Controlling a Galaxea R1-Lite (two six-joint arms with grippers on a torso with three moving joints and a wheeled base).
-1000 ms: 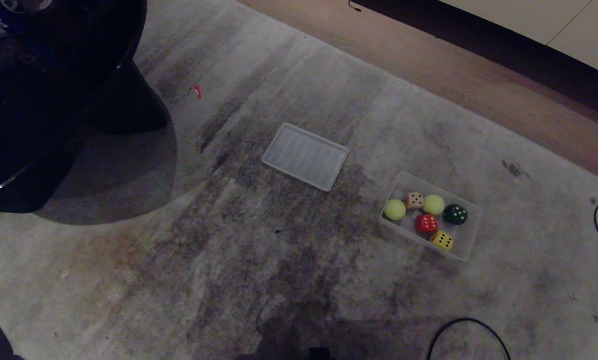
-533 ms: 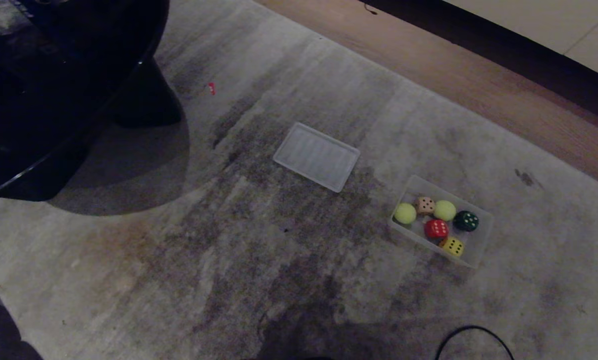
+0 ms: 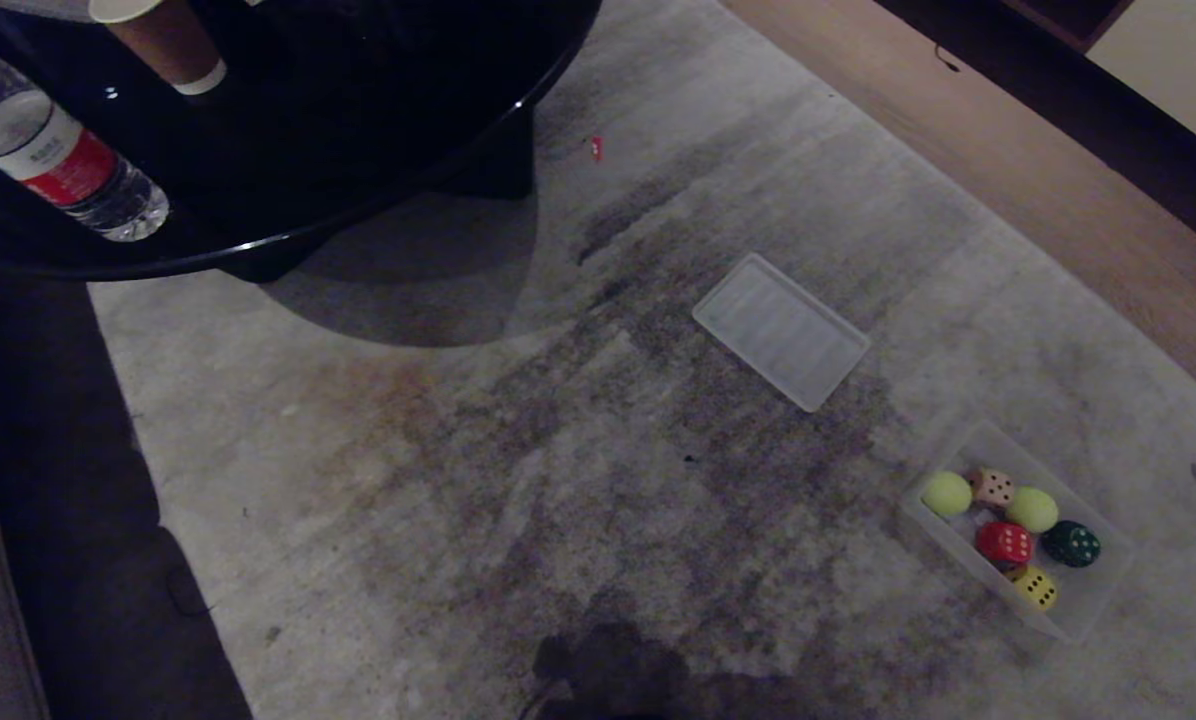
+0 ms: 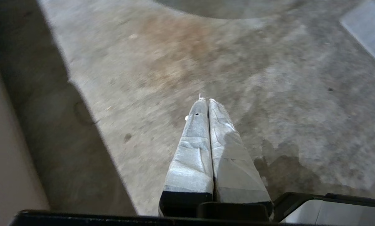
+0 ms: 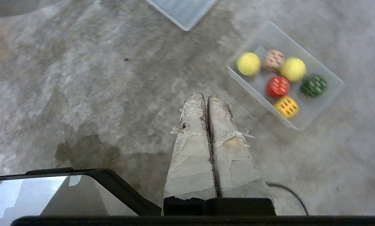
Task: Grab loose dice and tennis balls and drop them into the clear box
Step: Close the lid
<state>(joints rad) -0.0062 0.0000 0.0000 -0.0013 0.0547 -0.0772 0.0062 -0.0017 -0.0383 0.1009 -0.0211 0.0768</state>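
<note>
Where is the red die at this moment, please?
In the head view, lower right: the red die sits inside the clear box, between the yellow die and a tennis ball.

A worn, stained grey carpet [image 3: 478,470] covered the dim floor. A glossy black round table [image 3: 358,150] stood at the far left, and a strip of wooden flooring [image 3: 1038,190] ran beyond the carpet's edge.
</note>
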